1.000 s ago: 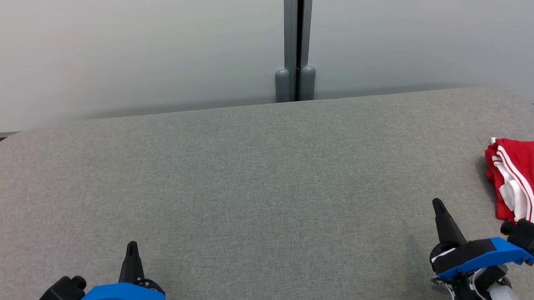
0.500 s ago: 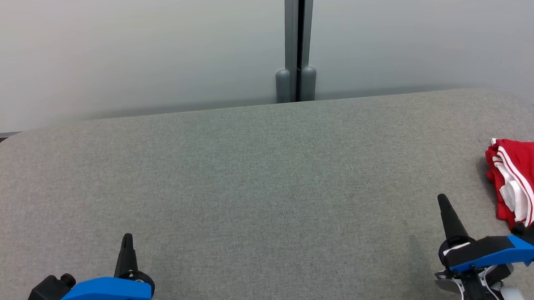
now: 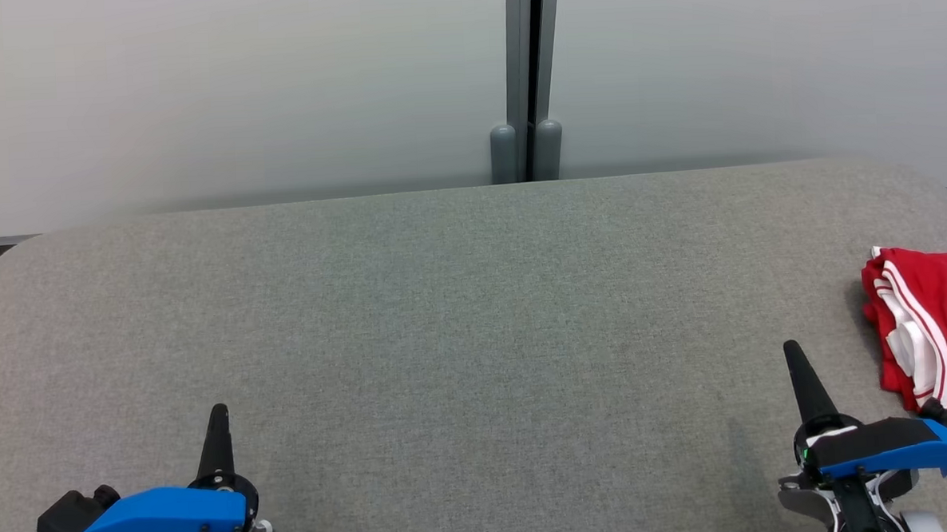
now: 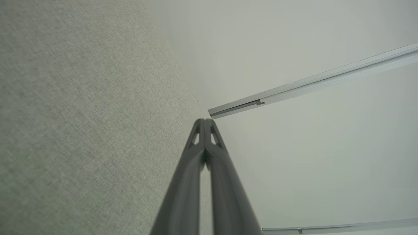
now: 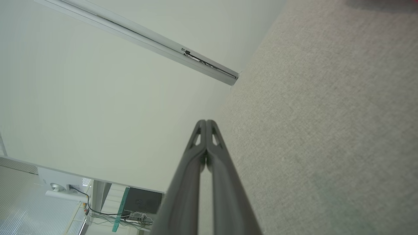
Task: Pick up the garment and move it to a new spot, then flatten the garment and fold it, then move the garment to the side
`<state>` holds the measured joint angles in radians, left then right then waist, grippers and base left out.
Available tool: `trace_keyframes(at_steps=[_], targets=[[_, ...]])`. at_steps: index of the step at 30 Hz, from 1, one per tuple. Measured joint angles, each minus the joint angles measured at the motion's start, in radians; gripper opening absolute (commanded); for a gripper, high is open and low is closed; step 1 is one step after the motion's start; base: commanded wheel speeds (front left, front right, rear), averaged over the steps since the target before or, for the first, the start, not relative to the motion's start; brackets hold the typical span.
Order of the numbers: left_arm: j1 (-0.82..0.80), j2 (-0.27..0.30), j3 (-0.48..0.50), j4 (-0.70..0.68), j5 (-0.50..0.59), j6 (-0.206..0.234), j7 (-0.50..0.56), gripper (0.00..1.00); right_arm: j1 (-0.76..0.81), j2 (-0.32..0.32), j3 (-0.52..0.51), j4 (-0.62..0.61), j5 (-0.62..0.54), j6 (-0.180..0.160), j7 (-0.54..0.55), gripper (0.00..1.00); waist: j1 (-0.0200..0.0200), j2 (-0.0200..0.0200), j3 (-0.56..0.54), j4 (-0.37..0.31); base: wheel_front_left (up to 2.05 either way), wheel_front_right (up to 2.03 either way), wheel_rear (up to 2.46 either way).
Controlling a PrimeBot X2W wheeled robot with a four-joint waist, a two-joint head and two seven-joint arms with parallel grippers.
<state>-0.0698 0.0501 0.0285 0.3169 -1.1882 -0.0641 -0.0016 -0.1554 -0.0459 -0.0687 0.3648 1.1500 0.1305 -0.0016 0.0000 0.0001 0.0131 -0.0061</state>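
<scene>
A folded red garment (image 3: 935, 318) with white stripes lies at the far right of the grey fabric surface (image 3: 476, 314), partly cut off by the head view's edge. My right gripper (image 3: 790, 351) is shut and empty, low at the right, just left of the garment and apart from it. In the right wrist view its fingertips (image 5: 205, 122) meet with nothing between them. My left gripper (image 3: 218, 411) is shut and empty at the lower left, far from the garment. Its closed fingertips (image 4: 204, 121) show in the left wrist view above the grey surface (image 4: 81, 114).
A pale wall with a grey vertical post (image 3: 523, 80) stands behind the surface. The surface has rounded far corners. In the right wrist view, equipment and cables (image 5: 130, 209) show beyond the wall panel.
Both grippers have risen slightly, the left drifting slightly left and the right slightly right. The garment has stayed where it lies.
</scene>
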Motion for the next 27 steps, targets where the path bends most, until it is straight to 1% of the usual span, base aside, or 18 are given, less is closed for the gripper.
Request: trace_keyframes(at_steps=[27], targets=[[-0.018,0.0,0.049,-0.037,-0.224,-0.035,0.062,0.0,0.02,-0.001,-0.024,-0.063,0.244,0.0,0.062,0.0,0.0,0.0,-0.005,0.003,0.0,0.0,0.0]])
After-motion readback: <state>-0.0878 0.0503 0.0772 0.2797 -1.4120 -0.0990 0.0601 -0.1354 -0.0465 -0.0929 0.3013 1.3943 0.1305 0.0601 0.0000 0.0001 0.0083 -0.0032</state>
